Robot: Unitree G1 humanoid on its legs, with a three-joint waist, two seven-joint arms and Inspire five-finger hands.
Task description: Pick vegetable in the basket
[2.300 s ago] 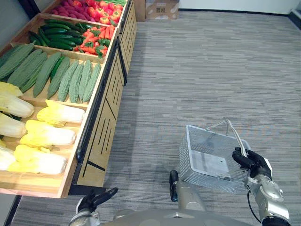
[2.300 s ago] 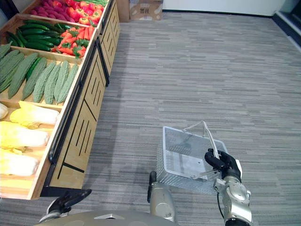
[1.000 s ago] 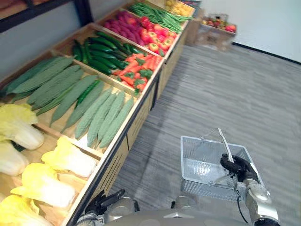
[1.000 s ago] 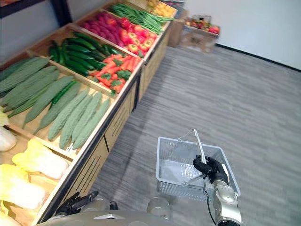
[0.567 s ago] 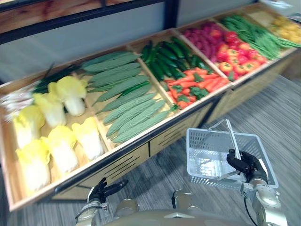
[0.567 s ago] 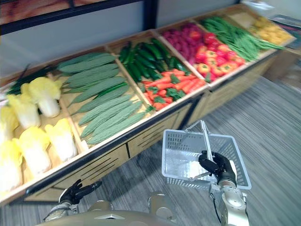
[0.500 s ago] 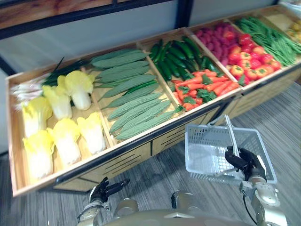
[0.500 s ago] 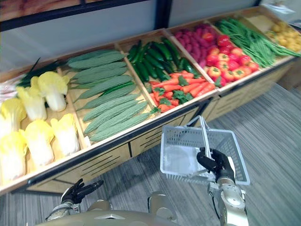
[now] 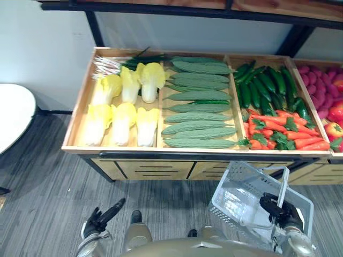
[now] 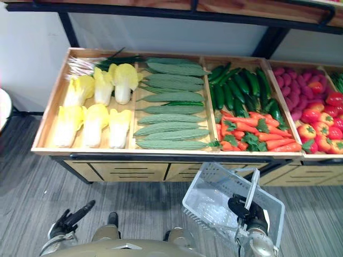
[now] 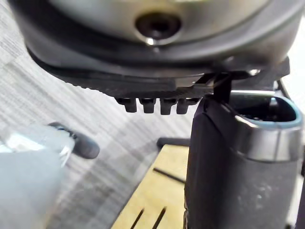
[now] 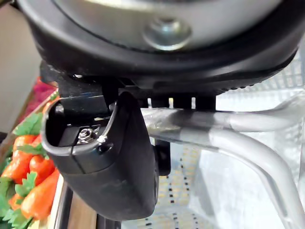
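My right hand (image 9: 280, 210) is shut on the handle (image 12: 248, 149) of a light grey plastic basket (image 9: 236, 194), which hangs tilted in front of the stand at the lower right, with nothing inside. The right wrist view has the thumb (image 12: 112, 160) curled under the silver handle bars. Ahead, a wooden stand (image 9: 177, 153) holds yellow-white cabbages (image 9: 123, 120), pale green bitter gourds (image 9: 195, 112), dark cucumbers (image 9: 265, 88) and carrots (image 9: 281, 134). My left hand (image 9: 101, 218) hangs low at the lower left, open, fingers straight, holding nothing.
Red and purple produce (image 9: 335, 110) fills the bin at the far right. Green stalks (image 9: 115, 63) lie at the stand's back left. A white round table (image 9: 13, 120) stands to the left. A dark shelf frame (image 9: 96, 27) rises behind the stand. Grey floor (image 9: 48, 182) lies between me and it.
The camera has swung, so the stand is now seen square on and farther off. The basket stays in my right hand, and my left hand stays low and open.
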